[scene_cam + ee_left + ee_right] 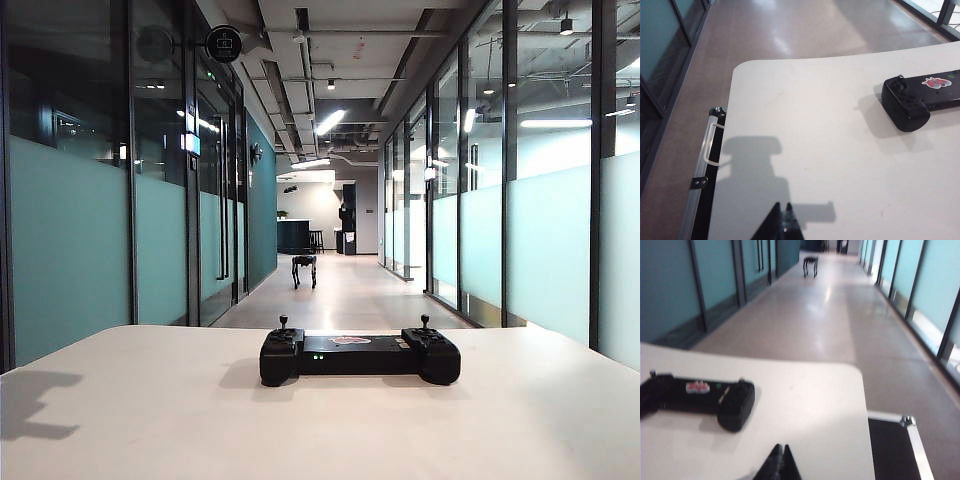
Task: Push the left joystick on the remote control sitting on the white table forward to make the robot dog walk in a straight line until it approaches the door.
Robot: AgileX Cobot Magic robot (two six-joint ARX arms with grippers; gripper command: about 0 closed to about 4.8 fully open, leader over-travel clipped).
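Fingers absent from the exterior view: both grippers out of frame over the white table (pixel 120 420). Remote control (pixel 360 356) flat near the far edge, left joystick (pixel 283 323) upright and untouched; robot dog (pixel 304 270) far down the corridor.

Left wrist view: left gripper (pixel 784 223) pinched shut, holding nothing, well apart from the remote control (pixel 917 99) and its stick (pixel 900 77). Best approached from above, closed tip set just behind the knob, then nudged gently forward.

Right wrist view: right gripper (pixel 779 463) shut, empty, near the controller's other end (pixel 700 399); dog (pixel 811 264) distant.
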